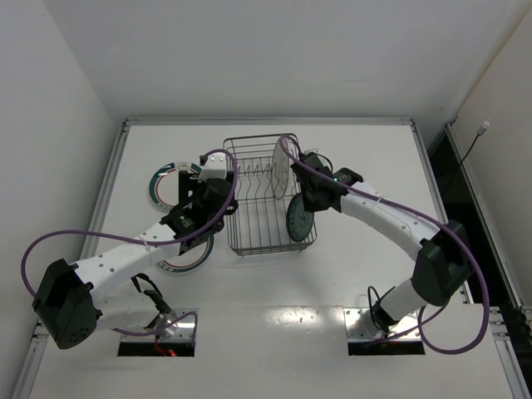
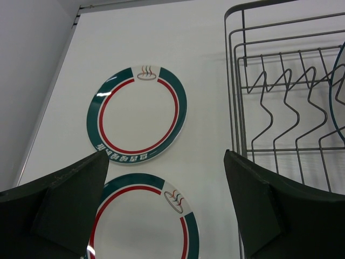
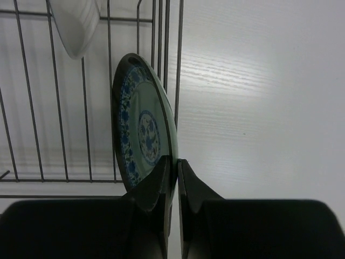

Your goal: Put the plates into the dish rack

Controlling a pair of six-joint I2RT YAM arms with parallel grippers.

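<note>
White surface (image 1: 374,274), boxed in by plain white walls on three sides. Overhead view puts it across the whole middle of the frame.

Dish rack (image 1: 259,218): dark wire basket, centre of the overhead view, long axis running up and down the frame. Row of upright prongs in its upper half.

White plate (image 1: 281,166): stands on edge among the prongs, upper right part of the rack.

Two green-banded plates lie flat on the surface left of the rack. Far green-banded plate (image 2: 137,114) is centre-left in your left wrist view, fully exposed. Near green-banded plate (image 2: 143,221) is at the bottom of that view, just below the far one, with a narrow strip of surface between them. From overhead your left arm covers part of both.

Teal plate (image 3: 143,127): on edge at the rack's right wall, lower right of the rack from overhead. You cannot tell whether it rests on the wires.

Right gripper (image 3: 173,172): clenched on the teal plate's rim, one finger on each face.

Left gripper (image 2: 166,162): released, fingers spread wide and holding nothing, with the near green-banded plate showing between them and the rack's left wall just to the right.
</note>
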